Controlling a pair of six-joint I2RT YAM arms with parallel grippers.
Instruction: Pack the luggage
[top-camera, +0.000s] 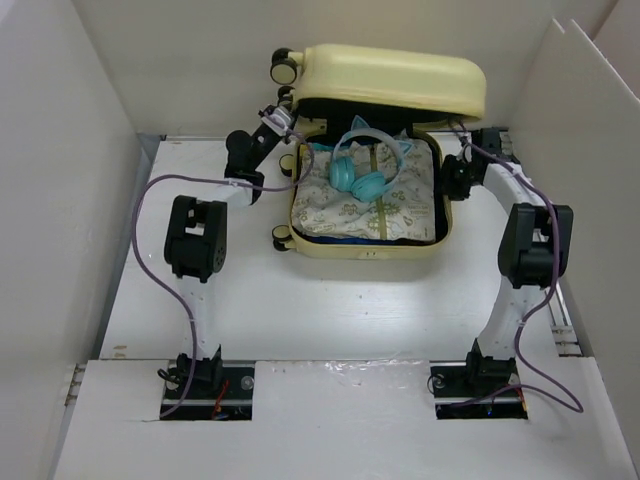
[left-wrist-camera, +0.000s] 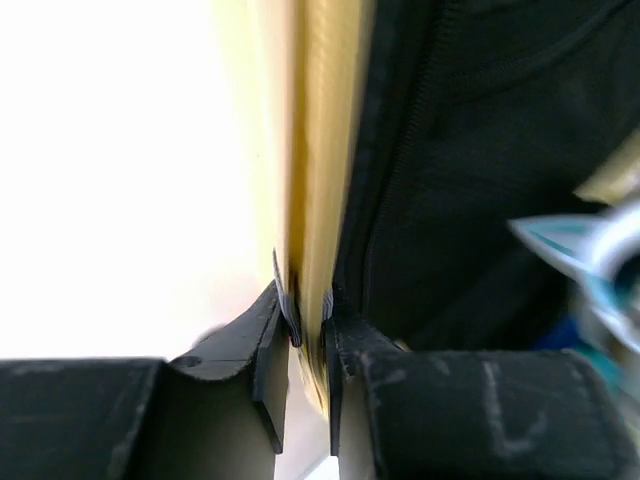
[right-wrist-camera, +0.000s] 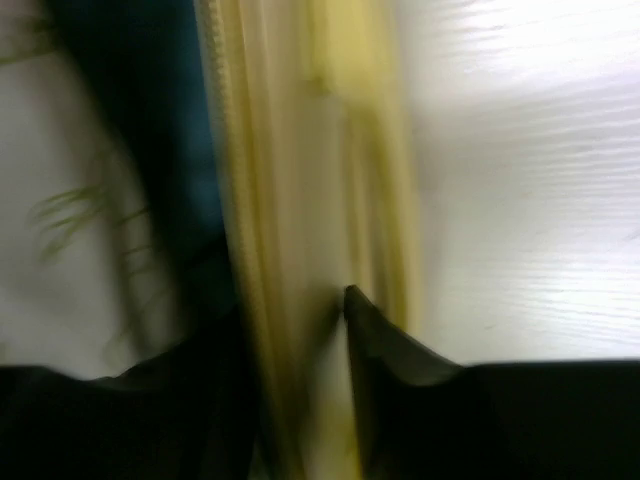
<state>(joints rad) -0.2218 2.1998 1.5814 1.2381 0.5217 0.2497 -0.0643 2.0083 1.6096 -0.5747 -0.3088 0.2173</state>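
Observation:
The pale yellow luggage (top-camera: 390, 75) lies open at the back of the table with its lid half raised over the base. Inside lie a patterned white cloth (top-camera: 405, 205) and teal headphones (top-camera: 360, 178). My left gripper (top-camera: 284, 124) is at the lid's left corner. In the left wrist view it (left-wrist-camera: 310, 322) is shut on the yellow shell edge (left-wrist-camera: 320, 150), with the black lining (left-wrist-camera: 470, 180) to the right. My right gripper (top-camera: 456, 172) is at the luggage's right side. In the blurred right wrist view it (right-wrist-camera: 295, 312) straddles the yellow wall (right-wrist-camera: 290, 200), opening.
White walls enclose the table on the left, the back and the right. The luggage wheels (top-camera: 285, 66) stick out at the lid's left end, and another wheel (top-camera: 282, 236) at the base's front left. Purple cables (top-camera: 140, 230) loop from both arms.

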